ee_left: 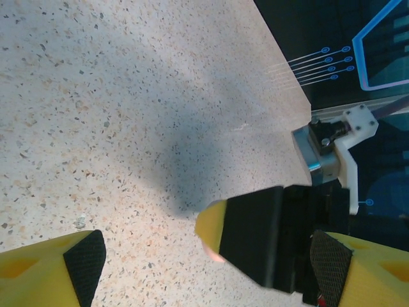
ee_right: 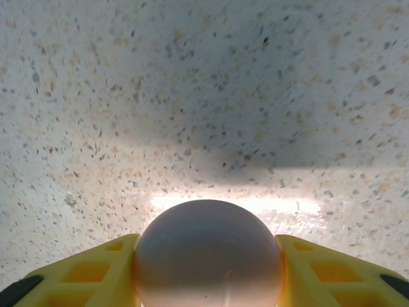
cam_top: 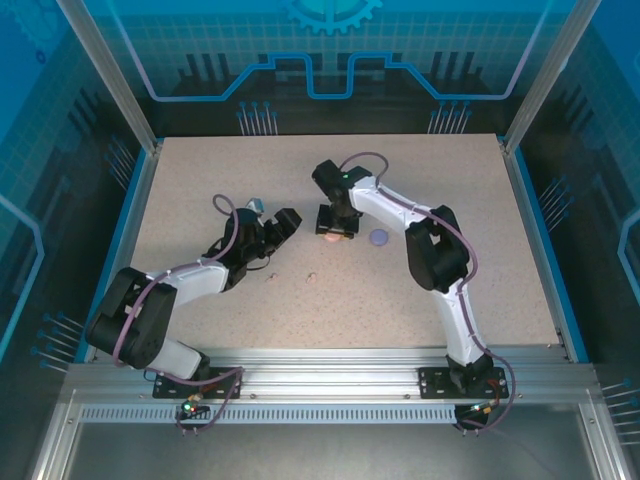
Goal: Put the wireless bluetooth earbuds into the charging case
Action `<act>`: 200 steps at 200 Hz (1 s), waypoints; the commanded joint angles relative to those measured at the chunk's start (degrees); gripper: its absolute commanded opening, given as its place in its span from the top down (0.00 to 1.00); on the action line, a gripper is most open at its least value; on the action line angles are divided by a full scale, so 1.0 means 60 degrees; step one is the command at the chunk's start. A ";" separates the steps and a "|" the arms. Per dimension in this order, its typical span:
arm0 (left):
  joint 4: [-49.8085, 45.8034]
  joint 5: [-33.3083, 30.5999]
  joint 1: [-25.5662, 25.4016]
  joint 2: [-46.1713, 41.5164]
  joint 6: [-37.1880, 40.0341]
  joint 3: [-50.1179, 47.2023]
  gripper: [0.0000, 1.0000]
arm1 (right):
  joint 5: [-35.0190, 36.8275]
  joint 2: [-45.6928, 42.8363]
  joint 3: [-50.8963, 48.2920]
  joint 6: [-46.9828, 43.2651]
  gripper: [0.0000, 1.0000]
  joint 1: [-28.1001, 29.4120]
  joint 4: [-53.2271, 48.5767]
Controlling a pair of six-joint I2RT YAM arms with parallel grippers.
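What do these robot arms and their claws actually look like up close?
The left arm and the right arm are chunky white tubes linked by black joints, with a purplish cable looped along each. The left gripper and the right gripper have black bodies and blocky yellow fingers, the left's faced with black cross-hatched pads.

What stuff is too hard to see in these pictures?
- Right wrist view: the pink case is cut off by the bottom edge; open or closed, no telling.
- Top view: the right jaws cover most of that case.
- Top view: the pink speck is too small to tell if it is an earbud.
- Top view: the purple case is too small to see inside.
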 commanded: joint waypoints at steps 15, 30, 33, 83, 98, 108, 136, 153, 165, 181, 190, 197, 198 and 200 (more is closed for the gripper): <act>-0.0102 0.0008 0.0048 0.0224 -0.0134 0.0493 0.12 | 0.0622 0.0513 0.0227 -0.0502 0.51 0.0303 -0.0544; -0.0071 0.0065 0.0046 0.0373 -0.0187 0.0590 0.12 | 0.0796 0.0677 0.0368 -0.0655 0.50 0.0368 -0.0699; -0.0055 0.0074 0.0054 0.0394 -0.0205 0.0603 0.12 | 0.0821 0.0707 0.0397 -0.0685 0.50 0.0383 -0.0726; 0.0125 0.0067 0.0046 0.0538 -0.0304 0.0744 0.12 | 0.0919 0.0829 0.0369 -0.0837 0.42 0.0447 -0.0805; 0.0125 0.0074 0.0046 0.0540 -0.0316 0.0775 0.12 | 0.0901 0.0816 0.0351 -0.0870 0.34 0.0452 -0.0769; 0.0136 0.0082 0.0046 0.0548 -0.0326 0.0776 0.12 | 0.0877 0.0766 0.0379 -0.0913 0.28 0.0443 -0.0757; 0.0153 0.0096 0.0046 0.0546 -0.0346 0.0768 0.12 | 0.0820 0.0310 0.0583 -0.0847 0.18 0.0322 -0.0746; 0.0064 0.0096 0.0046 0.0524 -0.0341 0.0816 0.12 | 0.0799 -0.0302 0.0561 -0.0467 0.16 0.0121 -0.0658; -0.0053 0.0096 0.0050 0.0499 -0.0313 0.0860 0.12 | 0.0813 -0.0723 0.0455 0.0024 0.16 -0.0052 -0.0636; -0.0118 0.0082 0.0046 0.0475 -0.0320 0.0902 0.11 | 0.0655 -0.1176 0.0094 0.0922 0.16 -0.0321 -0.0529; -0.0141 0.0054 0.0046 0.0485 -0.0312 0.0935 0.11 | 0.0565 -0.1379 -0.0189 0.1467 0.16 -0.0425 -0.0444; -0.0152 0.0030 0.0046 0.0478 -0.0313 0.0949 0.11 | 0.0488 -0.1508 -0.0468 0.1859 0.17 -0.0464 -0.0309; -0.0153 0.0034 0.0046 0.0475 -0.0305 0.0951 0.11 | 0.0476 -0.1519 -0.0498 0.1904 0.17 -0.0472 -0.0282; -0.0164 0.0025 0.0046 0.0473 -0.0299 0.0959 0.11 | 0.0457 -0.1556 -0.0576 0.2026 0.17 -0.0467 -0.0243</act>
